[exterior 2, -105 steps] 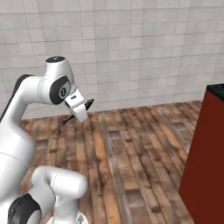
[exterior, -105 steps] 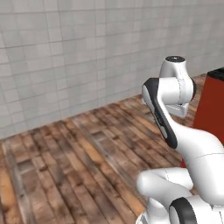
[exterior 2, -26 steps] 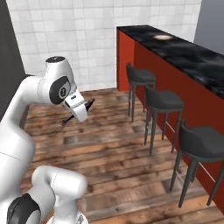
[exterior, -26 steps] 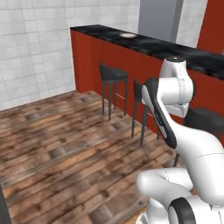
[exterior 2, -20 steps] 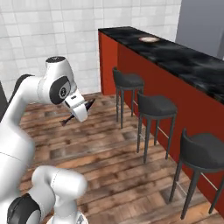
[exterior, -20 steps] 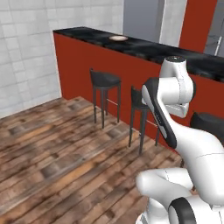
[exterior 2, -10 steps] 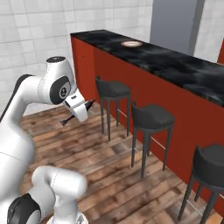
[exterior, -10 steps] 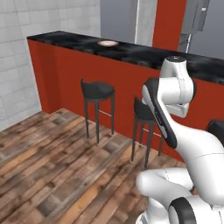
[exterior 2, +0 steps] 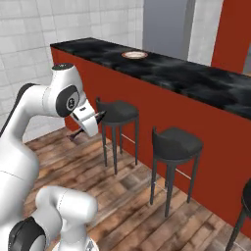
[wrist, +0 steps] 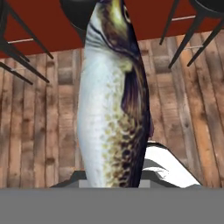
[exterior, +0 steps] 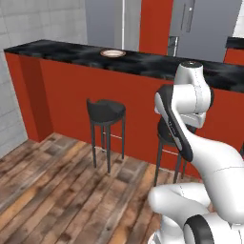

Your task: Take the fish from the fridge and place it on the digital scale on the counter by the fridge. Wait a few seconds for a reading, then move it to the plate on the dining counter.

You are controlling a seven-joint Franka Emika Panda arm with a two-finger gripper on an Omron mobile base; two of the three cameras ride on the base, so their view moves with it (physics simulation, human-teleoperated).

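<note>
The fish [wrist: 114, 96] sits clamped between my fingers, rising from 6 o'clock to 12 o'clock in the hand view, pale belly toward 9 o'clock and the dark speckled back toward 3 o'clock. Its head reaches the top edge, in front of a dark stool seat [wrist: 78, 13]. Under it is bare plank floor [wrist: 39, 118], open toward 9 o'clock and 3 o'clock, with thin black stool legs crossing only the upper corners.

In the right base view my gripper [exterior 2: 88, 125] hangs out in the air with a dark tail tip poking from it toward 8 o'clock, just short of the nearest stool [exterior 2: 116, 112], which stands at 3 o'clock of it. A second stool [exterior 2: 176, 143] stands further along the red front.

The dining counter [exterior: 62, 50] runs across the left base view, its black top edge above the plain red panel. The plate [exterior: 113, 53] lies on that top at about 11 o'clock, well apart from me, near the far edge. Behind stands the grey fridge [exterior: 205, 21] at 1 o'clock.
</note>
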